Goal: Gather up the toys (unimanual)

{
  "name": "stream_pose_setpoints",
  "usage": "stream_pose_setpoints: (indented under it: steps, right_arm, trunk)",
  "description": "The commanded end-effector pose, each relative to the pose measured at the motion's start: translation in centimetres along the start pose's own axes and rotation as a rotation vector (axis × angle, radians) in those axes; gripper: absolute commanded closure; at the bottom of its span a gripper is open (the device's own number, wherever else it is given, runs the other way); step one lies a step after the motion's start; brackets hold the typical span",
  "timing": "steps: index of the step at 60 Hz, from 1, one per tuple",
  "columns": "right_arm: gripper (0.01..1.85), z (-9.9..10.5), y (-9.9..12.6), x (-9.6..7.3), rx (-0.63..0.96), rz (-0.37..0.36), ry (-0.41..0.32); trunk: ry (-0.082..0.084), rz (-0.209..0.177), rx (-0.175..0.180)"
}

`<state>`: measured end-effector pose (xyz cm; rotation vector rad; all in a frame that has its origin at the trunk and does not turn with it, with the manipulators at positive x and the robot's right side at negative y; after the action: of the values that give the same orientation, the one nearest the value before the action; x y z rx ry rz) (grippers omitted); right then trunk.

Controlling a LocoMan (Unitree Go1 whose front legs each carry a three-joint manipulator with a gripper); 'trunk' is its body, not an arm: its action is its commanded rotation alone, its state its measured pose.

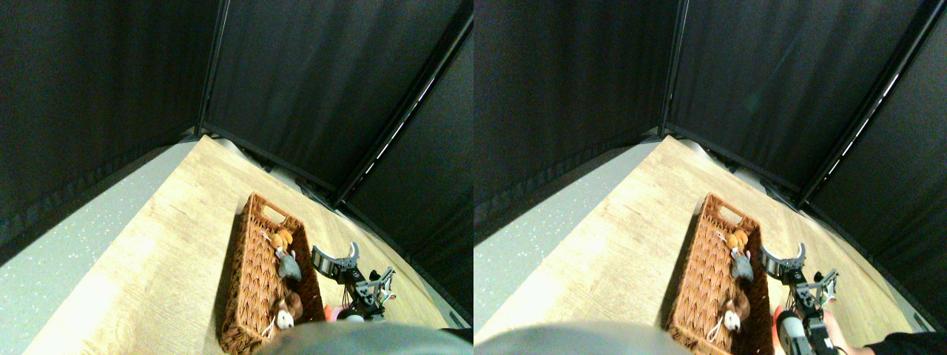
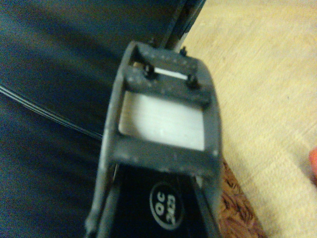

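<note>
A long brown wicker basket (image 1: 255,288) lies on the wooden floor. Three toys lie along its right side: an orange one (image 1: 281,239), a grey one (image 1: 289,268) and a brown-and-white one (image 1: 287,310). My right gripper (image 1: 337,257) hangs just right of the basket, level with the grey toy, open and with nothing between its curved fingers (image 1: 322,259). A red toy (image 1: 335,313) shows low down beside the arm, mostly hidden. In the wrist view the dark jaw frame (image 2: 163,119) fills the middle, with a basket corner (image 2: 240,210) and a red edge (image 2: 313,161) beside it.
Black curtains on a metal frame (image 1: 211,70) close off the back and right side, well beyond the basket's far end. A grey speckled floor strip (image 1: 66,251) runs along the left. A person's dark sleeve (image 1: 456,334) shows at the lower right.
</note>
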<state>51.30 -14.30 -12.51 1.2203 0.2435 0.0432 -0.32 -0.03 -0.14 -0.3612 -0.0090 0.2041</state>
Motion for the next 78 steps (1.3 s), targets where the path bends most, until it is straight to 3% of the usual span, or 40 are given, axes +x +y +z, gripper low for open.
stream_pose_setpoints:
  steps: [1,9,17,24,36,44,78]
  right_arm:
    - [1.01,1.7,0.3,0.0,-0.085,0.008,-0.089]
    - [1.10,4.0,-0.5,-0.3,-0.119,0.020,-0.146]
    - [1.16,6.8,-1.8,-1.4,-0.121,-0.019,-0.278]
    - [1.11,7.6,-3.1,-2.4,-0.045,-0.017,-0.290]
    - [1.18,7.3,-4.6,-3.8,0.040,-0.007,-0.292]
    - [1.08,6.9,-5.7,-4.6,0.050,-0.058,-0.305]
    - [1.04,4.8,-8.5,-6.1,0.205,-0.111,-0.366]
  trunk:
    - [0.022,-0.009,0.031]
    - [0.032,-0.038,0.065]
    - [0.043,-0.061,0.100]
    - [0.052,-0.073,0.121]
    - [0.066,-0.082,0.139]
    - [0.070,-0.083,0.145]
    - [0.064,-0.070,0.120]
